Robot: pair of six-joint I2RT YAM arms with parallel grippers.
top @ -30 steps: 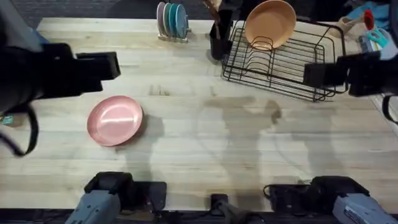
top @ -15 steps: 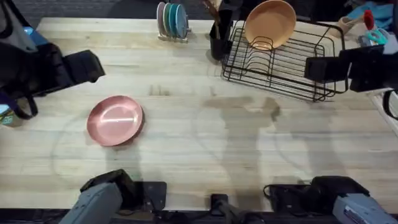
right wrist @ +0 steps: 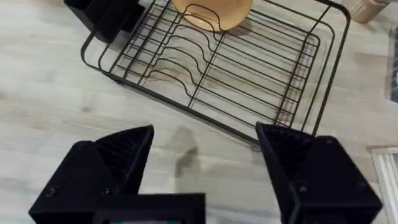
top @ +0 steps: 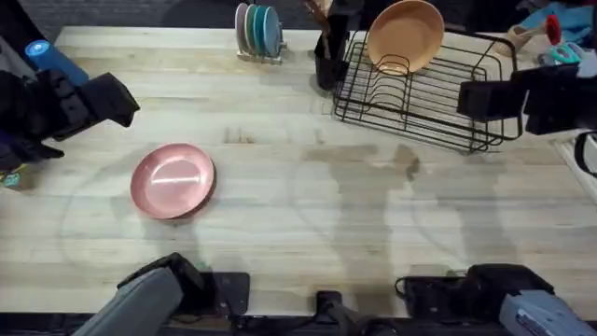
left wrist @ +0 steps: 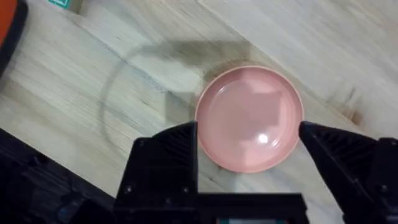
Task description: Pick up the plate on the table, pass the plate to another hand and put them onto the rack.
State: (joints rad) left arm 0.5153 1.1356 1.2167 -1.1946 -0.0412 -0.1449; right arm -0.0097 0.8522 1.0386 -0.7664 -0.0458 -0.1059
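Having been drawn back toward the left edge over the last second, the left pincer (left wrist: 249,134) is now seen held to the left of the plate (top: 173,180), its fingers spread wide on either side of the rim in the wrist view. From this a descent for the pick-up is judged to be near. The plate, round, glossy and pink with a shallow rim, lies flat on the table (top: 308,215), left of centre. At the right, beside the rack (top: 420,93), the right pincer (right wrist: 205,158) is kept open.
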